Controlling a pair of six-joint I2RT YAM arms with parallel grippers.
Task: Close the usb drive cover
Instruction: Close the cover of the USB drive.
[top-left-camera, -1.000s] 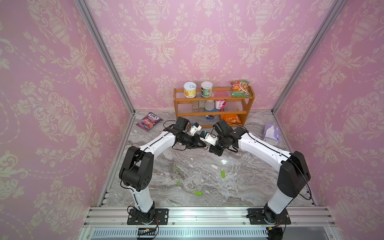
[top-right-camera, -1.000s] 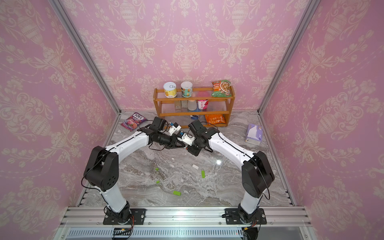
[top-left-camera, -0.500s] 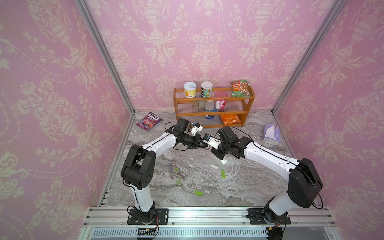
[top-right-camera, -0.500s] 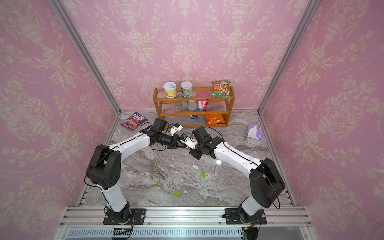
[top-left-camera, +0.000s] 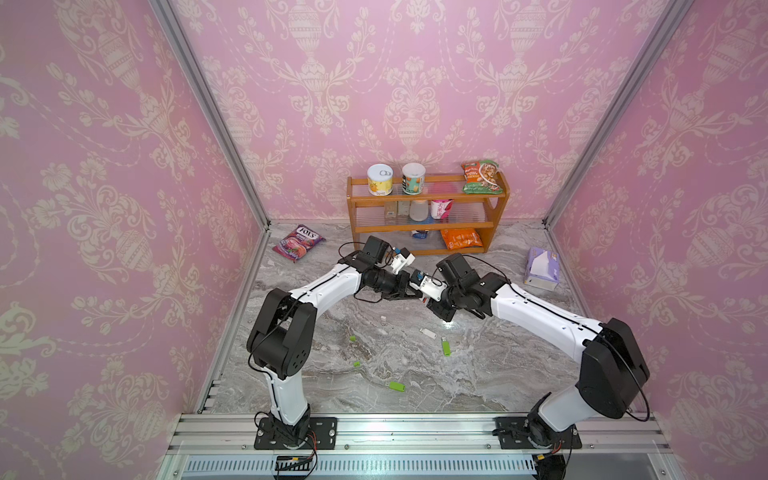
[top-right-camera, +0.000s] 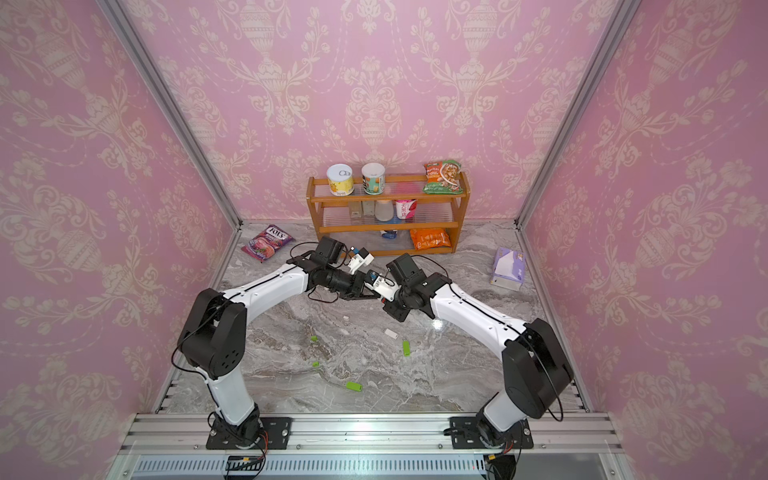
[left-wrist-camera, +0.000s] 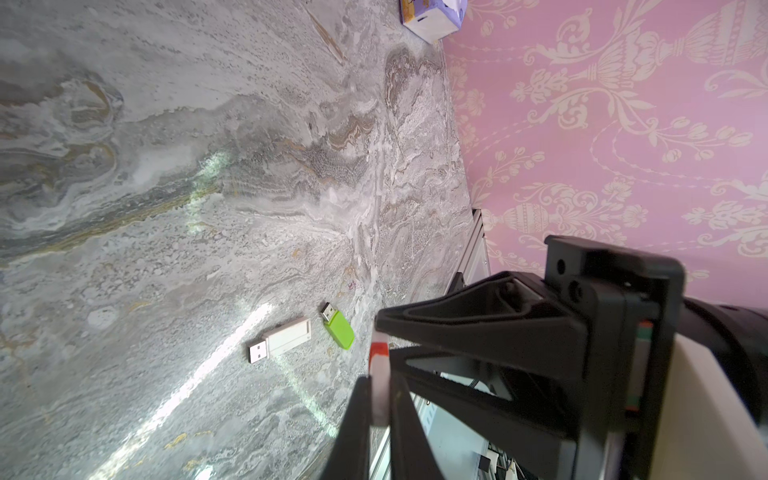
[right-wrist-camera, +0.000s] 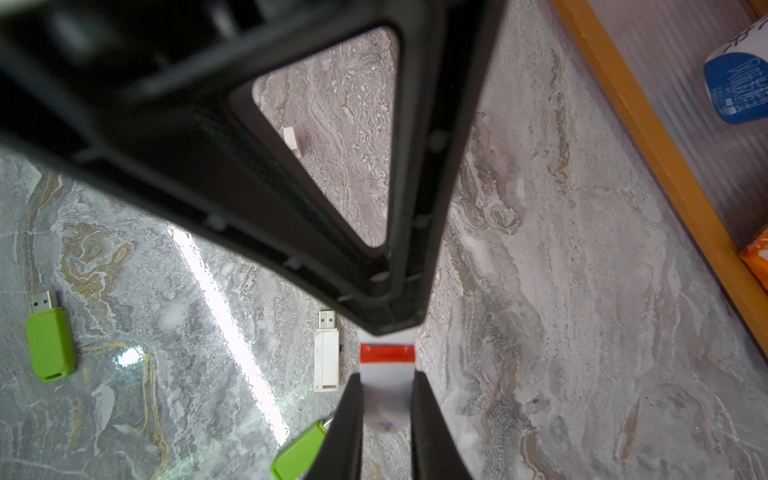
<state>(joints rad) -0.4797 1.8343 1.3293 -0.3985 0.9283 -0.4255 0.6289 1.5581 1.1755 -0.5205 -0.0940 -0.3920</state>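
**USB drive held between both pincers**

The grey USB drive (right-wrist-camera: 386, 357), marked with a red band, is held in the air above the marble worktop (top-left-camera: 478, 365), in front of the wooden shelf (top-left-camera: 428, 227); one end is pinched by the left pincer (left-wrist-camera: 379, 382), the opposite end by the right pincer (right-wrist-camera: 387, 376), and the red band is seen between the two grips; whether the cover is shut cannot be told. A white drive (right-wrist-camera: 326, 365), a white cap (right-wrist-camera: 292, 141) and green drives (right-wrist-camera: 50, 345) are seen lying on the worktop below.
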